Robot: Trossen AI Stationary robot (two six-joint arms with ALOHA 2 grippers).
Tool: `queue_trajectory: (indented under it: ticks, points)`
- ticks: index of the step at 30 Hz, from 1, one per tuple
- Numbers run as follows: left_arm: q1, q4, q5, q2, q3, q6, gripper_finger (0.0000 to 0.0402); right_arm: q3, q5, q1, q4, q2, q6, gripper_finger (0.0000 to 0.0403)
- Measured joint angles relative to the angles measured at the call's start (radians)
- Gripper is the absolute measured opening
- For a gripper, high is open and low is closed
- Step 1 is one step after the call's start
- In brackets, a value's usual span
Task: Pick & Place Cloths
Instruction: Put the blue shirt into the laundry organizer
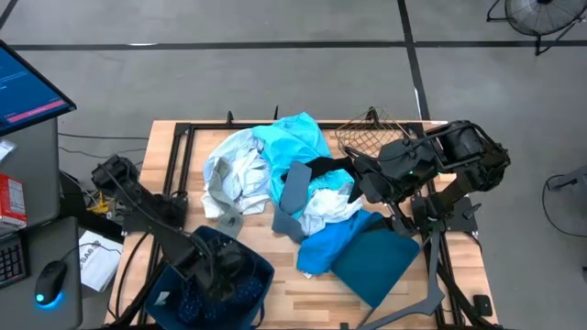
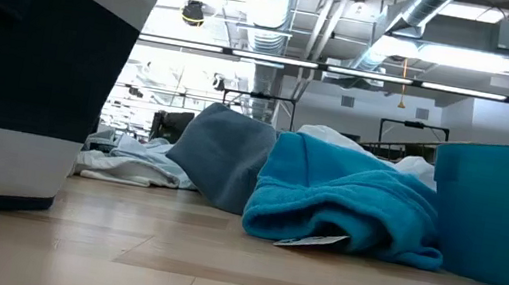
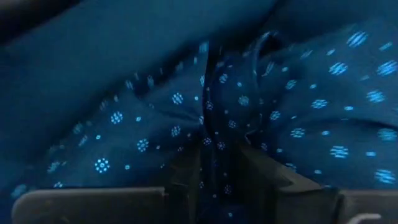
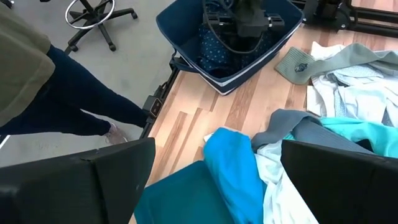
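Note:
A pile of cloths lies mid-table: turquoise (image 1: 293,142), white and pale blue (image 1: 234,170), grey (image 1: 292,197), black (image 1: 323,165) and bright blue (image 1: 335,240). The navy dotted cloth (image 3: 143,118) lies inside the dark blue bin (image 1: 261,270) at the near left. My left gripper (image 3: 214,165) reaches down into that bin and is shut on the dotted cloth. My right gripper (image 4: 217,168) hovers open above the pile's right side, over the bright blue cloth (image 4: 233,165), touching nothing. My left gripper pinches a bunched fold of the navy dotted cloth (image 3: 211,140) between its two fingers (image 3: 261,171). It comes from above, pointing down into the bin. Creases run out from the pinch, and the rest of the cloth lies in the bin.
A teal bin (image 1: 376,261) lies on the table's near right, touching the bright blue cloth. A brown wire-mesh basket (image 1: 367,133) stands at the far right. A small grey piece (image 1: 229,220) lies near the dark bin. A person's legs (image 4: 68,99) stand beside the table.

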Motion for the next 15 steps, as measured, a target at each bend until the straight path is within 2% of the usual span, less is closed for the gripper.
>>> queue_trajectory:
  ticks: [10,15]
  points:
    - [-0.054,0.003,0.034,0.163,0.001,-0.102,0.0076,0.000,0.007,-0.001,-0.005,0.000,0.009,0.0340]
    - [-0.069,0.006,0.032,0.193,0.004,-0.138,0.0076,0.000,0.030,-0.002,-0.014,0.000,0.008,0.0340]
